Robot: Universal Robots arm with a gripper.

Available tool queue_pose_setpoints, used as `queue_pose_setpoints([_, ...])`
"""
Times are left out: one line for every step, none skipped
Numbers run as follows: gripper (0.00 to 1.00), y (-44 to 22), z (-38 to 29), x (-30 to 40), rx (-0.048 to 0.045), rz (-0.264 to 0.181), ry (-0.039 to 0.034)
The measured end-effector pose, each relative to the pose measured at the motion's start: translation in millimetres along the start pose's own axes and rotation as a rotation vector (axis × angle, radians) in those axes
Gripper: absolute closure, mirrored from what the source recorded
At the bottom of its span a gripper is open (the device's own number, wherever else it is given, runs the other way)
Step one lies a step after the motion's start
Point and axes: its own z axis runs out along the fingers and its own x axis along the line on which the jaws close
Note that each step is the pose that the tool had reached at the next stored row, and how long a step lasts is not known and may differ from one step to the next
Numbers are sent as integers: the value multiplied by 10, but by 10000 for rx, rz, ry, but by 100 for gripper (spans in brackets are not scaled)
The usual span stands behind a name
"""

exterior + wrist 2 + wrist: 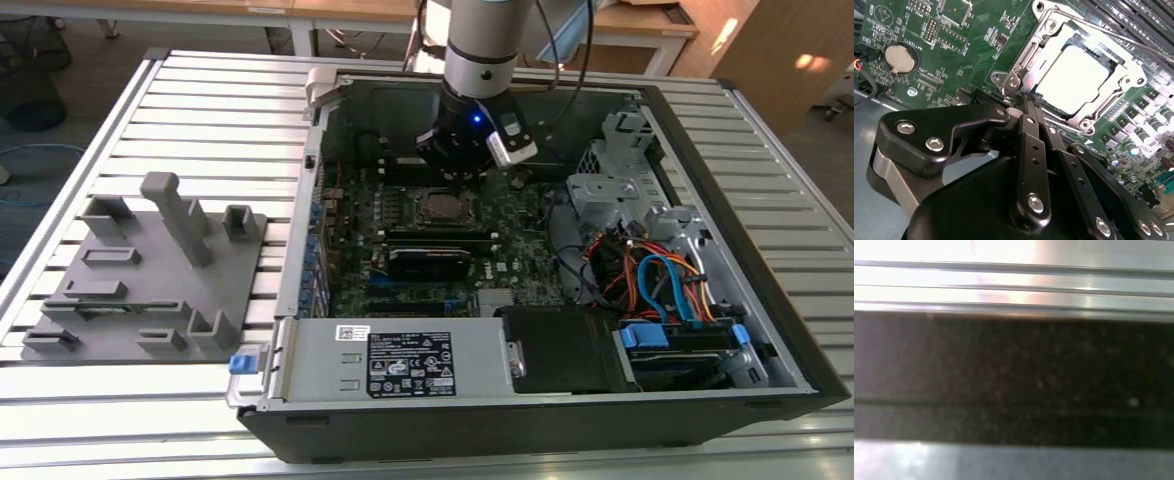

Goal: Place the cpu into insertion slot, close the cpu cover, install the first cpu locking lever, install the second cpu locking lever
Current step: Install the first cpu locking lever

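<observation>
One arm reaches down into an open computer case (747, 250) lying on its side on a slatted metal bench (200, 110), with the gripper (461, 165) lowered over the green motherboard (400, 215) just above the insertion slot (438, 207) in the exterior view. In the second wrist view the gripper (1030, 102) has its jaws drawn together to a narrow tip, with nothing visibly held between them, and that tip sits right at the corner of the socket, beside a silver hinge bracket. The cpu (1076, 77) lies seated flat inside the insertion slot (1029, 55), its pale metal top showing through the square window of the cpu cover (1119, 82), which lies down flat over it. A thin locking lever (1144, 45) runs along the far edge of the socket; whether it is latched I cannot tell. A round coin battery (900, 57) sits well apart on the board. In the exterior view a grey fixture block (147, 270) stands on the bench at the exterior view's left, and a labelled power supply box (387, 360) fills the near side of the case
</observation>
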Motion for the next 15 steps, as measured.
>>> queue_pose_setpoints([90,0,0,0,5,0,0])
queue_pose_setpoints([90,1,1,0,3,0,-1])
queue_pose_setpoints([90,1,1,0,-4,0,-5])
queue_pose_setpoints([90,1,-3,0,-21,1,-7])
queue_pose_setpoints([90,2,-9,0,-41,2,-8])
queue_pose_setpoints([90,2,-23,0,-50,2,-6])
queue_pose_setpoints([90,2,-42,1,-59,2,-3])
queue_pose_setpoints([90,3,-58,2,-80,1,-5])
queue_pose_setpoints([90,3,-70,6,-98,2,-5])
queue_pose_setpoints([90,4,-77,17,-118,1,-5])
queue_pose_setpoints([90,4,-80,34,-145,1,-7])
queue_pose_setpoints([90,5,-85,54,-167,1,-7])
queue_pose_setpoints([90,6,-91,75,-186,0,-8])
queue_pose_setpoints([90,6,-98,91,-202,1,-10])
queue_pose_setpoints([90,7,-105,106,-217,1,-11])
